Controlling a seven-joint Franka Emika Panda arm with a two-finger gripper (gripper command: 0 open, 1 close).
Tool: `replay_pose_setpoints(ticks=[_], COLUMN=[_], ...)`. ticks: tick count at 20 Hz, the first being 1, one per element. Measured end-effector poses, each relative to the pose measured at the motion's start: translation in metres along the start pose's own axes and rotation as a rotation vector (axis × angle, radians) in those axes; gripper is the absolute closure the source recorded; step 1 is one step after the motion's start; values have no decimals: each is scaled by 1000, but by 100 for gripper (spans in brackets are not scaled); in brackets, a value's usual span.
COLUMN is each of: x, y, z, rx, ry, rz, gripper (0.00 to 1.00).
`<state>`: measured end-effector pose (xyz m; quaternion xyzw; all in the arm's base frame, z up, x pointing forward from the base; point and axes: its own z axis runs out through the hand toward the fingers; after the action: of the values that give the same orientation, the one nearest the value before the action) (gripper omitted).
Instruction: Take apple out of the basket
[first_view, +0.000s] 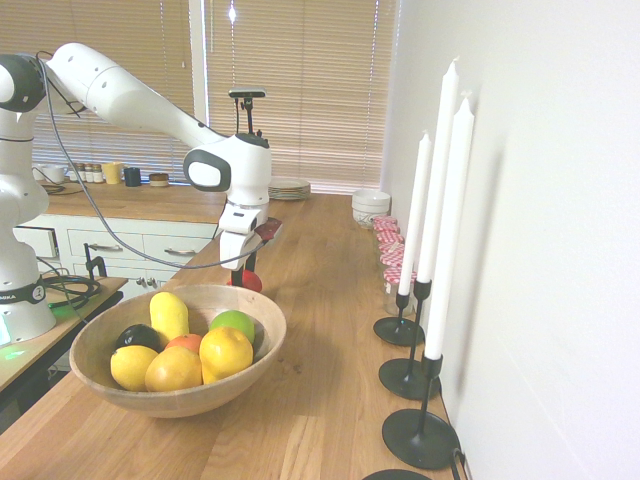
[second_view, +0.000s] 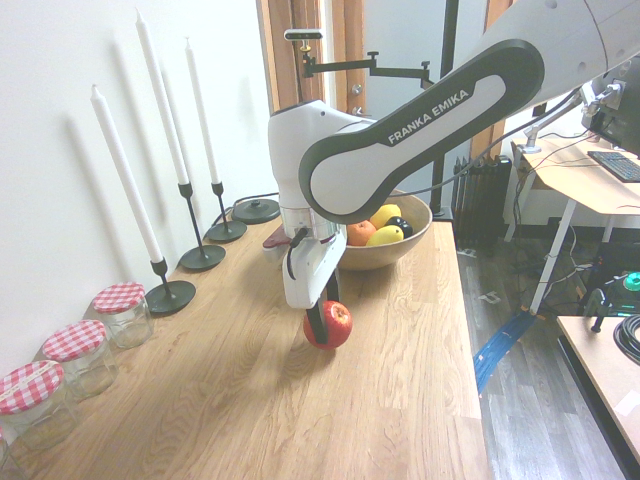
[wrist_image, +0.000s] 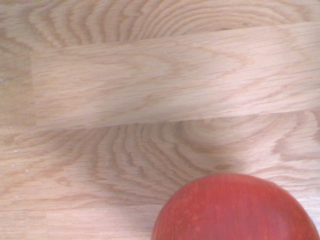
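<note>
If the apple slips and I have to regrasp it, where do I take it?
Across the apple at its widest girth, coming straight down as the gripper now holds it: the round, glossy sides narrow toward top and bottom, and the countertop around it is open.

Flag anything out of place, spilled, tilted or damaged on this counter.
Nothing stands out. The apple is in the gripper, outside the basket, low over the counter. The candles stand upright; the jars are capped.

Glossy red apple (second_view: 332, 324); matt, grained wooden countertop (second_view: 250, 400); smooth light-wood basket (first_view: 240, 380) (thick rim).
</note>
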<state>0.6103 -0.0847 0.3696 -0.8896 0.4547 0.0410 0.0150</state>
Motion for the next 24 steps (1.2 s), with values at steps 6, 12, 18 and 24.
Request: replay_pose_setpoints(ticks=[6, 12, 18, 24], x=[0, 1, 3, -2], y=[0, 1, 3, 3], z=[0, 0, -4, -24], rx=[0, 1, 5, 33], ry=[0, 1, 5, 24], rz=[0, 1, 3, -9], gripper=[0, 0, 0, 0])
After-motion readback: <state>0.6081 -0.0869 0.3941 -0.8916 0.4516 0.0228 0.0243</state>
